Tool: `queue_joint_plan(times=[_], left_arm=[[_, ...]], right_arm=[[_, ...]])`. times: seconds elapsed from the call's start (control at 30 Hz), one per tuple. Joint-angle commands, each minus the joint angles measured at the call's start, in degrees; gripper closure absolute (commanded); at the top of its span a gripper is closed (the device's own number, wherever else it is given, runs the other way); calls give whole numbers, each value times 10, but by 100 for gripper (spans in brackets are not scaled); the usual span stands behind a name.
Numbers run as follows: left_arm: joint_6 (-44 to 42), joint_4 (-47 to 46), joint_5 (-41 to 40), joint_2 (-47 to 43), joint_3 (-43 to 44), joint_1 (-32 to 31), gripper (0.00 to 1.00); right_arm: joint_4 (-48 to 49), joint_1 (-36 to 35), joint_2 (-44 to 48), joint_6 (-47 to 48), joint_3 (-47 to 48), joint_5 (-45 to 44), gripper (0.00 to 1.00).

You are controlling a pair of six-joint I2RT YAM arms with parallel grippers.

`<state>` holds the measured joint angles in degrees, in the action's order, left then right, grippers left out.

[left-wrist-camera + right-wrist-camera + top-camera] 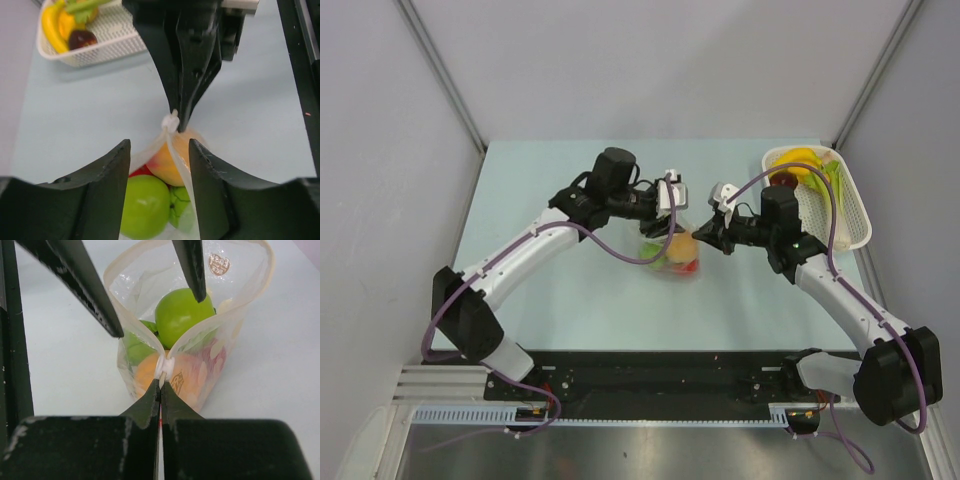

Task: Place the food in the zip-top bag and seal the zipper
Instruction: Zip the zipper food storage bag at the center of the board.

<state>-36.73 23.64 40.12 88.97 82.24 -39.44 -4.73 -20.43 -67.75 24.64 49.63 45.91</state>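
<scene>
Position: the bag (220,347) stands on the worktop (570,290), mouth partly open, green, orange and red fruit (180,315) inside. The right hand (160,382) is pressed together, pinching the zipper (165,367) at one end. The left hand (160,147) is spread, straddling one bag wall.

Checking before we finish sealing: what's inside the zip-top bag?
The zip-top bag holds a green fruit on top, another green piece beside it, an orange fruit and a red piece below. Those cover the bag's bottom, so anything further down cannot be seen.
</scene>
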Motion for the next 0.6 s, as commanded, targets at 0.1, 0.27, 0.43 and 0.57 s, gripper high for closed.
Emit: queue_joint_plan(times=[0.1, 0.27, 0.43, 0.57], left_arm=[[-105, 46, 50, 33, 81, -22, 49], [-162, 116, 52, 67, 116, -35, 55], [-192, 146, 44, 84, 129, -37, 58], [-200, 155, 39, 90, 134, -36, 72]], right_arm=[[25, -6, 22, 12, 2, 10, 100], [25, -8, 24, 10, 2, 8, 100], [30, -8, 25, 10, 2, 8, 100], [25, -9, 27, 15, 2, 10, 100]])
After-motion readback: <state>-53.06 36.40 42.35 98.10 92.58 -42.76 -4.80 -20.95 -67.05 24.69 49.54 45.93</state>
